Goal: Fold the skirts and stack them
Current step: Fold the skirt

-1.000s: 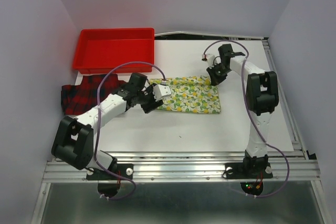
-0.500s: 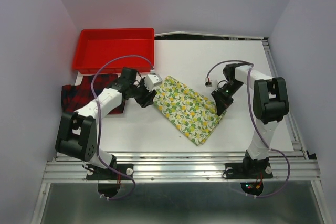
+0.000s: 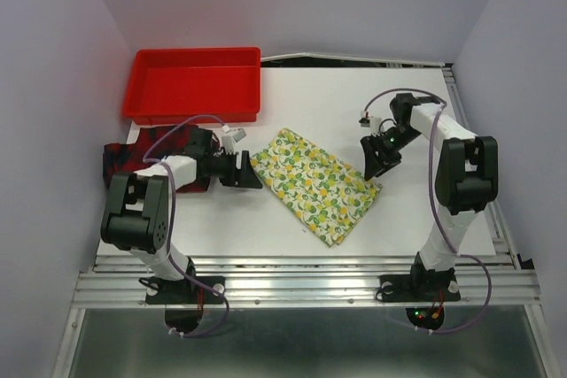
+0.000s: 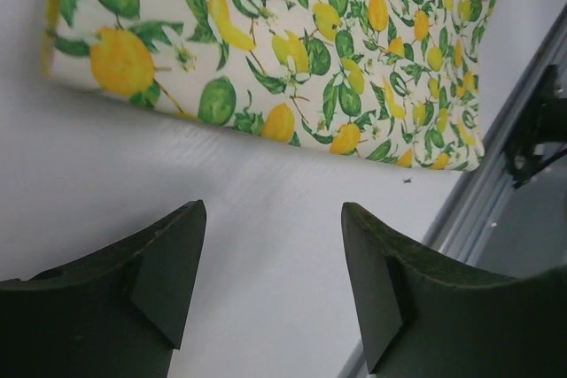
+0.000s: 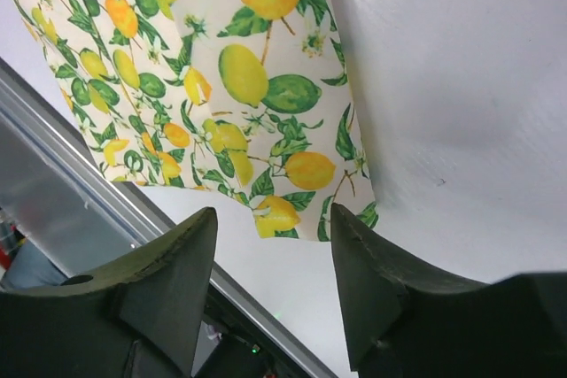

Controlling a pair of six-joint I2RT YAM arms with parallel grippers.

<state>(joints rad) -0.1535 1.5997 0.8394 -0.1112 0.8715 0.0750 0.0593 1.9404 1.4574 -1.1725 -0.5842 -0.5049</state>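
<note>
White table (image 3: 292, 112) under pale walls (image 3: 53, 42) carries your lemon skirt (image 3: 317, 185) flat; both pairs of jaws stand apart, empty.

Your lemon skirt (image 3: 317, 185) now lies on a diagonal across the table (image 3: 310, 104), no longer square to its edges as it was a second ago. Your left gripper (image 3: 241, 170) is just to the left of the cloth's upper corner, with its jaws apart over bare table. Your right gripper (image 3: 379, 158), clamped shut before, now stands open just beside the skirt's right corner.
</note>
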